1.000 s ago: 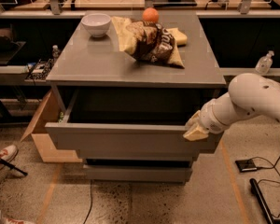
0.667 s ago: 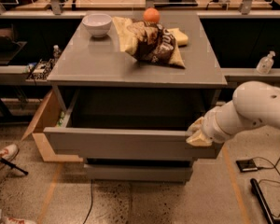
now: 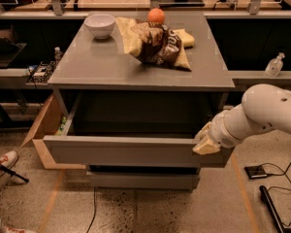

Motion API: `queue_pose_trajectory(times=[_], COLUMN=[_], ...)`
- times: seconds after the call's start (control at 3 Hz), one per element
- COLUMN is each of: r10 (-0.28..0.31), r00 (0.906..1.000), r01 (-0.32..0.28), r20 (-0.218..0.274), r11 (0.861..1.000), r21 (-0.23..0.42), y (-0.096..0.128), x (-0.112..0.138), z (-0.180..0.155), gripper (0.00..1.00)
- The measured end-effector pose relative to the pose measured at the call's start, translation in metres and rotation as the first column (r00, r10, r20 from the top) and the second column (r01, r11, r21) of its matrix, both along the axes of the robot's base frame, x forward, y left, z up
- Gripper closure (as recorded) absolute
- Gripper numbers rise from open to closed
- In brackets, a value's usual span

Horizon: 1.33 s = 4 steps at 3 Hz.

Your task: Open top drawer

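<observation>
Top drawer [image 3: 121,151] looks basically open, gripper [image 3: 206,143] at its front's right end, grip unclear tbh. Next: release, back off.

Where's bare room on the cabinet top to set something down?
The front half of the grey cabinet top is bare, up to the white bowl and crumpled brown snack bag. The back is crowded with those and a round orange fruit. The end effector is at the right end of the wide grey top drawer's front.
</observation>
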<state>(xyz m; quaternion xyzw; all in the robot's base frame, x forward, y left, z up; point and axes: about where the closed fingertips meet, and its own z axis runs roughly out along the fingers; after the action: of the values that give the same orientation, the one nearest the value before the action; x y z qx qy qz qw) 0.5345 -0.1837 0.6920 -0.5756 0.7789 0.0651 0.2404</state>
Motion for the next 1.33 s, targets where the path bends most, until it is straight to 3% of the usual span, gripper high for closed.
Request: queue_pose_trajectory(times=[0.33, 0.67, 1.0, 1.33], r10=[-0.031, -0.031, -0.073, -0.073], r00=[0.9995, 0.9995, 0.9971, 0.9971], r01=[0.031, 0.031, 0.073, 0.073], r20=[0.011, 0.011, 0.021, 0.021], r11=[0.999, 0.999, 0.997, 0.997], r21=[-0.011, -0.011, -0.017, -0.017], y=[-0.005, -0.005, -0.01, -0.01], x=[-0.026, -0.026, -0.053, -0.053], z=[0.004, 0.004, 0.007, 0.007], gripper=[1.0, 1.0, 1.0, 1.0])
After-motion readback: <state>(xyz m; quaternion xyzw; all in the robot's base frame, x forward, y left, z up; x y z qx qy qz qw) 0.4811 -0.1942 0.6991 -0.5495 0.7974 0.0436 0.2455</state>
